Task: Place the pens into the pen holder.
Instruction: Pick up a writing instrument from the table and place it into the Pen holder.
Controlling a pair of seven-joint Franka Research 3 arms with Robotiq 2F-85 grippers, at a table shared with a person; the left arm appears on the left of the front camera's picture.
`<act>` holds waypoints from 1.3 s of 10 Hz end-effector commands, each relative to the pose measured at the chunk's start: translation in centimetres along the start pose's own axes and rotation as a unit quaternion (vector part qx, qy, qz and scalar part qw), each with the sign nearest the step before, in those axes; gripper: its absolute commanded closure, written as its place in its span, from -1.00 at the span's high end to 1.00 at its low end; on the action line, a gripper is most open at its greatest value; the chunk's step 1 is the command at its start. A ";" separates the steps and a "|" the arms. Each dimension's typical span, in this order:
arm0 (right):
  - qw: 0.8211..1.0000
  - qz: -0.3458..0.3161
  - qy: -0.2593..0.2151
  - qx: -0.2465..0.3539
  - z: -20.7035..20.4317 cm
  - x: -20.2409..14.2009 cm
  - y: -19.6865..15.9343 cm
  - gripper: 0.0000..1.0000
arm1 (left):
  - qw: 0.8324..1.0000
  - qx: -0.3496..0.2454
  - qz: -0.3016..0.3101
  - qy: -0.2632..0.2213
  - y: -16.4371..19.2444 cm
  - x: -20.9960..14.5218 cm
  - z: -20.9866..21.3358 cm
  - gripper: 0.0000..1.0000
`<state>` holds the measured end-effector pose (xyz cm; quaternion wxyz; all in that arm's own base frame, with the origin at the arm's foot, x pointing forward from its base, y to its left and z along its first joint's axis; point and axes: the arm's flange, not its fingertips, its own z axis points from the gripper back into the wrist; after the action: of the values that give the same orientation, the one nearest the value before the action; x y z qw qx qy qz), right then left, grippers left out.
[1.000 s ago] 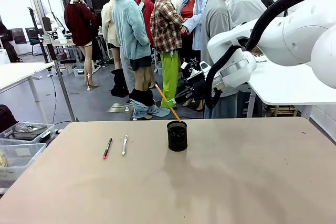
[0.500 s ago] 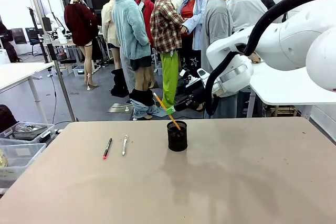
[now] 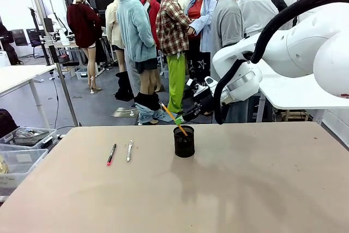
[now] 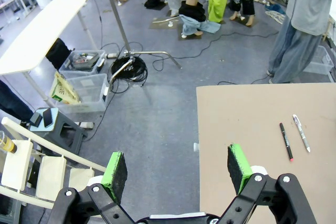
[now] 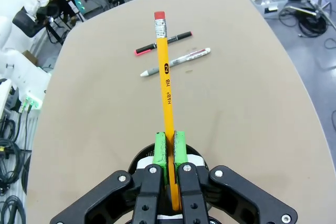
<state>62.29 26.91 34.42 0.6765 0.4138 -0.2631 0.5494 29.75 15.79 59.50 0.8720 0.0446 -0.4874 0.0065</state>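
1. One orange pencil [image 3: 173,117] slants with its lower end in the mouth of the black mesh pen holder [image 3: 184,141] at mid-frame. The right gripper [image 3: 181,118] is clamped on it.
2. Two more lie on the table [image 3: 245,189] left of the holder: a black pen [image 3: 111,154] and a white pen [image 3: 129,150], side by side.
3. The left gripper [image 4: 177,167] hangs with its jaws wide apart and nothing between them.

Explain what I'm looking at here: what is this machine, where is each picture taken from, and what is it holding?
This is a two-armed robot at a table. The front view looks across it; the other two come from cameras on each wrist. The right tool is shut on a yellow pencil, tilted, its lower end at the black mesh pen holder. The left tool is open, empty, beyond the table's edge. A black pen and a white pen lie side by side on the table.
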 end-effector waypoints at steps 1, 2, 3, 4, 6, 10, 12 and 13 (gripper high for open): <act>1.000 -0.002 0.015 0.002 0.2 0.0 -0.5 -0.78 | 1.000 0.004 0.008 -0.004 0.0 0.1 -0.1 1.00; 1.000 -0.002 0.013 -0.002 0.6 -0.2 -0.2 -0.40 | 1.000 0.004 0.008 -0.004 0.0 0.1 -0.1 1.00; 1.000 0.000 0.009 -0.007 1.3 -0.3 0.3 -0.07 | 1.000 0.004 0.008 -0.004 0.0 0.1 -0.1 1.00; 1.000 0.005 0.015 -0.020 2.0 -0.3 1.1 -0.07 | 1.000 0.004 0.008 -0.004 0.0 0.1 -0.1 1.00; 0.996 0.002 0.054 -0.069 4.8 -0.5 3.2 -0.07 | 1.000 0.004 0.008 -0.004 0.0 0.1 -0.1 1.00; 0.951 -0.120 0.165 -0.231 14.9 -2.7 6.3 -0.07 | 1.000 0.004 0.008 -0.004 0.0 0.1 -0.1 1.00; 0.909 -0.187 0.208 -0.309 19.7 -4.7 8.3 -0.07 | 1.000 0.004 0.008 -0.004 0.0 0.1 -0.1 1.00; 0.883 -0.227 0.229 -0.340 21.8 -5.8 9.3 -0.07 | 1.000 0.004 0.008 -0.004 0.0 0.1 -0.1 1.00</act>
<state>55.28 5.55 42.95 0.8968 0.0877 -0.2145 0.3768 29.75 15.79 59.52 0.8720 0.0447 -0.4875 0.0065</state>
